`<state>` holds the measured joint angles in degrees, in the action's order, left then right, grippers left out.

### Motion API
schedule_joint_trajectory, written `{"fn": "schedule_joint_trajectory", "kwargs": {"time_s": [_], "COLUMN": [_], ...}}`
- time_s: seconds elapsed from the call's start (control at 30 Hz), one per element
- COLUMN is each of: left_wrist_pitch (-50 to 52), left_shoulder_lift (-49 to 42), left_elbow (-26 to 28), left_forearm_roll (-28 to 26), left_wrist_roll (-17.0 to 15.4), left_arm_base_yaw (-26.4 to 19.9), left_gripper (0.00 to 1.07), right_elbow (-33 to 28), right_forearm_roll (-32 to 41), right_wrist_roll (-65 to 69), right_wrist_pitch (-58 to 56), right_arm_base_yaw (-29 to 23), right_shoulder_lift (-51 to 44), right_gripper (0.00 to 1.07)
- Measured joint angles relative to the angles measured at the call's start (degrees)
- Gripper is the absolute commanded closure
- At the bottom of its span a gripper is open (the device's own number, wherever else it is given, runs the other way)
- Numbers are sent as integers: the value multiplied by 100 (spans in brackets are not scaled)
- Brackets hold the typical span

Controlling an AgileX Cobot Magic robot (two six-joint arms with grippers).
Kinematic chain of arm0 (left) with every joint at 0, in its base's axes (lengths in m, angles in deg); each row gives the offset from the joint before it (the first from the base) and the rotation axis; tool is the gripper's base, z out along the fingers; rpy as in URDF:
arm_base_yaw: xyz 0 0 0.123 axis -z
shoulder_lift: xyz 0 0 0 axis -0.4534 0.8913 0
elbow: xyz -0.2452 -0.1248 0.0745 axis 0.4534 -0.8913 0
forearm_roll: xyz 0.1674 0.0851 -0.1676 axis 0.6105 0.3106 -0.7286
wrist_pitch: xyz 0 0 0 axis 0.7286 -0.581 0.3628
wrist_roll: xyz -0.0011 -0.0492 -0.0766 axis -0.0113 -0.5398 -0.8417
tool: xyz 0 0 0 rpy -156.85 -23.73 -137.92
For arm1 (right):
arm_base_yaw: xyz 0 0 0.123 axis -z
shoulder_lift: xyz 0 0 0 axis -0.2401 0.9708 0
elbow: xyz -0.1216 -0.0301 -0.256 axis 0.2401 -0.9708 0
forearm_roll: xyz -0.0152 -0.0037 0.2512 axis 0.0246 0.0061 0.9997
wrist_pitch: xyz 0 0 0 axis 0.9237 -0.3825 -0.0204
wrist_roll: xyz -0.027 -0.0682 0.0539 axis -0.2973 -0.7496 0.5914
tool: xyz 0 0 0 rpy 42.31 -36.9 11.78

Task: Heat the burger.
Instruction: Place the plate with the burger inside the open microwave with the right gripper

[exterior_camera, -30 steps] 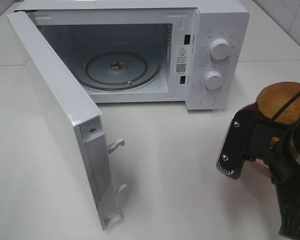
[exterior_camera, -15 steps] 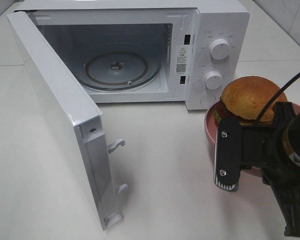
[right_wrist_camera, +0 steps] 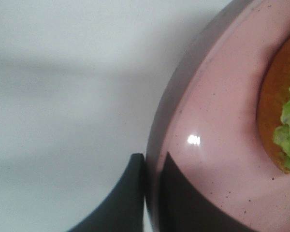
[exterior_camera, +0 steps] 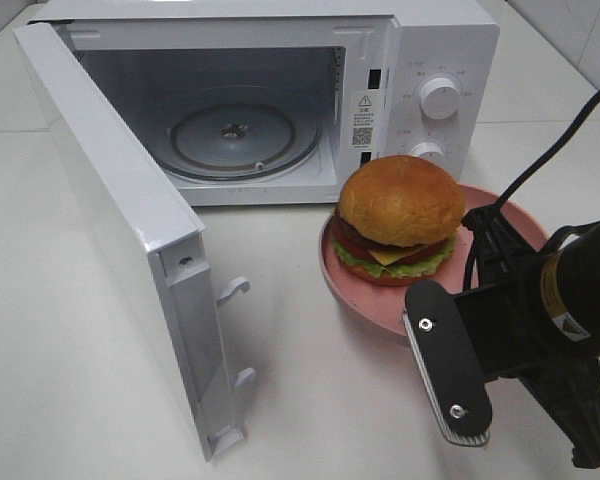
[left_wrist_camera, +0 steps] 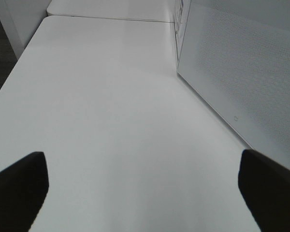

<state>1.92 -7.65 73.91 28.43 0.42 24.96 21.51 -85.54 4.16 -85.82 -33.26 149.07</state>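
While the rim of the pink plate [right_wrist_camera: 208, 145] is clamped between the fingers of the right gripper [right_wrist_camera: 152, 198], one finger [right_wrist_camera: 128, 195] is pressed under the edge and the other is laid on its upper face. The burger [exterior_camera: 400, 215] is seated on the left part of this plate, just beside the clamped near-right rim. Plate and burger are held close in front of the microwave [exterior_camera: 450, 40], before its control panel, where the lower knob [exterior_camera: 427, 150] is partly covered by the bun. The plate is held clear of the table [exterior_camera: 310, 400]. The door [exterior_camera: 110, 200] is swung wide to the left, and the glass turntable [exterior_camera: 245, 135] is exposed inside. The left gripper [left_wrist_camera: 144, 193] is held with its fingers spread wide apart above the table.
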Motion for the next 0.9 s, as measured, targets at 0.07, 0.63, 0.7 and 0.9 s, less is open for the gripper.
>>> {"fn": "schedule_joint_trajectory", "kwargs": {"time_s": [0.07, 0.63, 0.7, 0.9], "left_wrist_pitch": [0, 0, 0, 0], "left_shoulder_lift": [0, 0, 0, 0], "left_elbow": [0, 0, 0, 0], "left_forearm_roll": [0, 0, 0, 0], "left_wrist_roll": [0, 0, 0, 0], "left_arm_base_yaw": [0, 0, 0, 0], "left_gripper": [4, 4, 4, 4], "right_elbow": [0, 418, 481, 814], "right_forearm_roll": [-11, 1089, 1140, 1301], "right_wrist_roll": [-275, -2567, -2687, -3008], "right_wrist_pitch": [138, 940, 968, 1100], "right_arm_base_yaw": [0, 229, 229, 350], "right_shoulder_lift": [0, 418, 487, 791], "right_gripper": [107, 107, 107, 107]}}
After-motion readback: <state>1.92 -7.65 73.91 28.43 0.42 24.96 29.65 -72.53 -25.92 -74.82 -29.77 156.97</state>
